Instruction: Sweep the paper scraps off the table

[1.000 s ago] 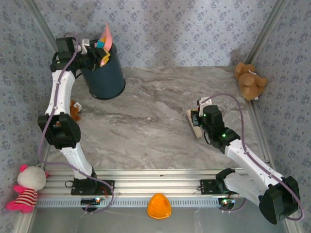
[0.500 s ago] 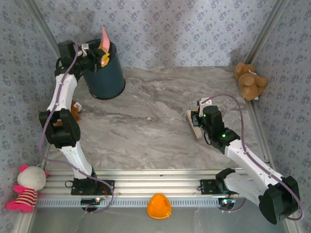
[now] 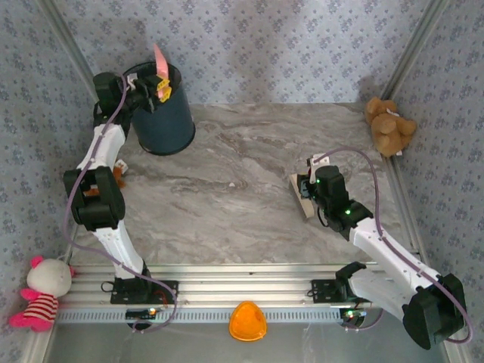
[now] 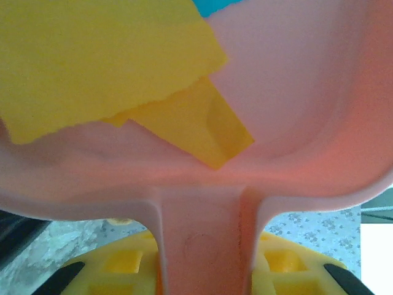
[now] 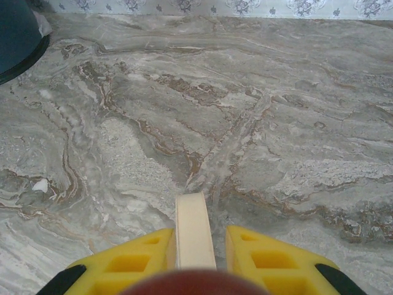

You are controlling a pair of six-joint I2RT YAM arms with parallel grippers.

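In the last second the left gripper (image 3: 157, 89) has swung the pink dustpan (image 3: 159, 59) further in over the dark bin (image 3: 162, 125) at the far left corner of the table (image 3: 242, 181) and tipped it steeper. From overhead it's gone from a wide pink flap with colours showing to a thin sliver above the rim. Looks to me like the dump is under way, not finished. The right gripper (image 3: 308, 190) hasn't budged, it's parked toward the right edge and clamped on the beige brush (image 3: 299, 193).

The wrist cams fill in the gaps. Left wrist: the fingers pinch the pan's handle, and the paper scraps (image 4: 104, 61) are sitting in the pan, big yellow pieces plus a corner of cyan, which you can't make out from overhead. I'd guess it needs more tilt or a shake. Right wrist: bare marble ahead of the brush, plus one tiny pale speck off to the left. Scrap or veining, can't tell.
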